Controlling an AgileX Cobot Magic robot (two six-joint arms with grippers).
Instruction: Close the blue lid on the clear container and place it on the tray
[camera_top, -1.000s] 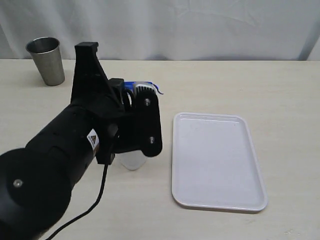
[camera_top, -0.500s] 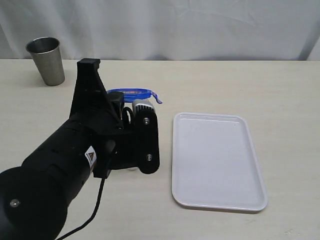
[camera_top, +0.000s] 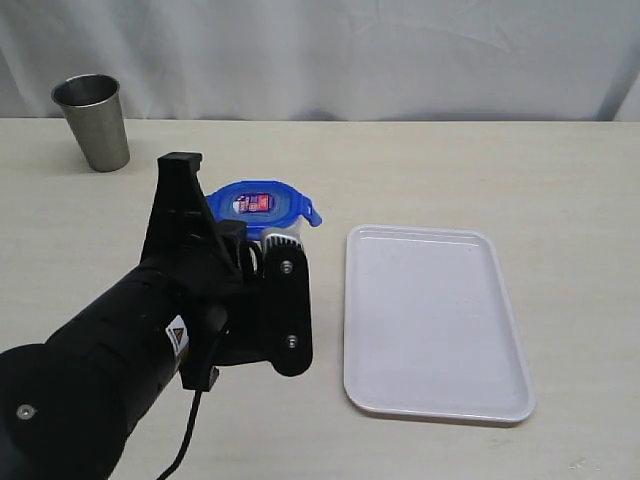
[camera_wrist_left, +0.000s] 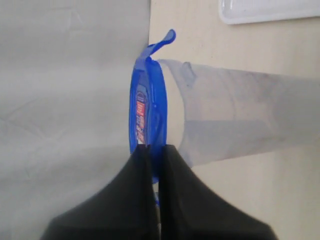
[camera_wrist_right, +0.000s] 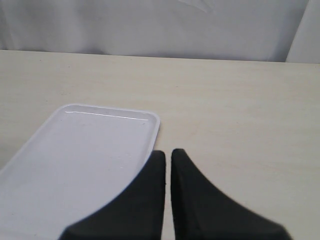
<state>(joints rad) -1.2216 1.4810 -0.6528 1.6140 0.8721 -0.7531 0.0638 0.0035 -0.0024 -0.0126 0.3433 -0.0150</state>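
The left hand (camera_wrist_left: 155, 150) pinches the small round blue plastic lid (camera_top: 258, 204) by its rim.
Lid covers the mouth of the tall clear plastic container (camera_wrist_left: 240, 117), left of frame centre, apart from the flat white rectangular plastic tray (camera_top: 430, 320) at right. The right hand (camera_wrist_right: 166, 152) is closed, empty, above the desk (camera_wrist_right: 240, 100).

Exterior view: the left arm (camera_top: 130, 340) is lower and closer to the near edge than a second ago, and its top bracket (camera_top: 180, 175) has dropped well down. The left gripper (camera_wrist_left: 156, 149) drops with it, clamped on the rim of the blue lid (camera_top: 262, 212). The lid is lower and tipped: first a blue sliver behind the gripper, then edge-on, now showing its top face and sticker (camera_top: 252, 204). The pale base of the clear container (camera_wrist_left: 240, 115), which showed under the gripper before, is now hidden behind it.
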